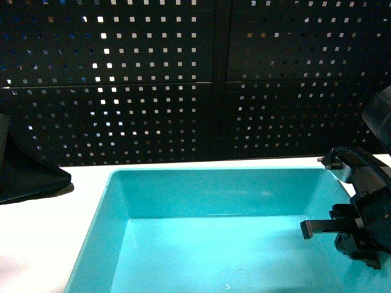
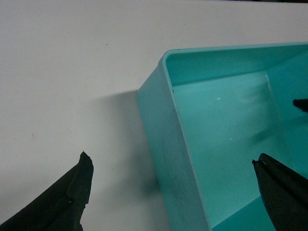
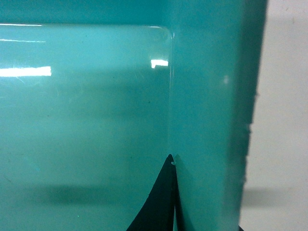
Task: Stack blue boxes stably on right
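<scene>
A turquoise open-top bin [image 1: 214, 195], one of the blue boxes, fills the lower middle of the head view on the white table [image 1: 85, 183]. My left gripper [image 2: 172, 161] is open and hangs in the air to the left of the bin, with neither finger inside it. My right gripper [image 1: 333, 232] is at the bin's right wall [image 3: 207, 96]. Its inner finger [image 3: 163, 197] presses flat against the wall's inside face. The outer finger is almost hidden behind the rim. In the right wrist view the gripper [image 3: 207, 192] looks shut on that wall.
A black perforated panel [image 1: 195, 79] stands right behind the table. The dark angular shape [image 1: 24, 174] above the table at the far left, beside the bin, is my left gripper. White tabletop shows left of the bin [image 2: 57, 72] and outside its right wall [image 3: 284, 120].
</scene>
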Tool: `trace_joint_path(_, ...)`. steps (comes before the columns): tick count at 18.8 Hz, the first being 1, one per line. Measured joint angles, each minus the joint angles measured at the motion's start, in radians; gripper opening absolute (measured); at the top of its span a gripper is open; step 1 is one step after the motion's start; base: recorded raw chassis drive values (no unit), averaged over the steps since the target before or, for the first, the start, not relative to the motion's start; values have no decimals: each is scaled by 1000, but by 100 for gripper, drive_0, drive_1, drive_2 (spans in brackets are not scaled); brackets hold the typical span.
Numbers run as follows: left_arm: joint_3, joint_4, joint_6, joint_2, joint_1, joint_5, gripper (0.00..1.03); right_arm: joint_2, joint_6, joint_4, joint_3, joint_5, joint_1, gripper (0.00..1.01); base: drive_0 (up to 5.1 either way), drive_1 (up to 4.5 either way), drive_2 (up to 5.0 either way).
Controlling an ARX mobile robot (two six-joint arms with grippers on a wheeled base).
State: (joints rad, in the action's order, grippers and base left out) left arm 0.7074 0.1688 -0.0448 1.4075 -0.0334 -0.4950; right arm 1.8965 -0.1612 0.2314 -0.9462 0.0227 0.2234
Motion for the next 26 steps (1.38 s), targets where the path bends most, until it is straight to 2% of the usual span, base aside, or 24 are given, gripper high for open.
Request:
trace_joint_path(15, 0, -1, 0, 0, 0, 0, 98, -57, -3, -68, 59, 5, 19, 2, 0, 0, 0)
trace_joint_path(16, 14, 50, 0, 3, -2, -1, 98, -57, -3, -68, 59, 5, 19, 2, 0, 0, 0)
trace_joint_path(17, 62, 154, -1, 32, -3, 4, 98, -57, -3, -68, 59, 5, 19, 2, 0, 0, 0)
trace_joint_path(19, 168, 312, -14, 107, 22, 71, 98, -59, -3, -68, 59, 5, 19, 2, 0, 0, 0)
trace_joint_path(21, 221, 395, -31, 169, 96, 119, 98, -59, -3, -68, 59, 5, 19, 2, 0, 0, 0)
trace_joint_path(22, 222, 370, -31, 201, 144, 154, 98, -59, -3, -68, 59, 4, 19, 2, 0, 0, 0)
trace_joint_path(24, 211, 283, -35, 273, 236, 268, 98, -59, -3, -68, 59, 4, 19, 2, 0, 0, 0)
trace_joint_path(26, 208, 287, -57, 315, 289, 352, 98, -59, -3, -68, 59, 3, 19, 2, 0, 0, 0)
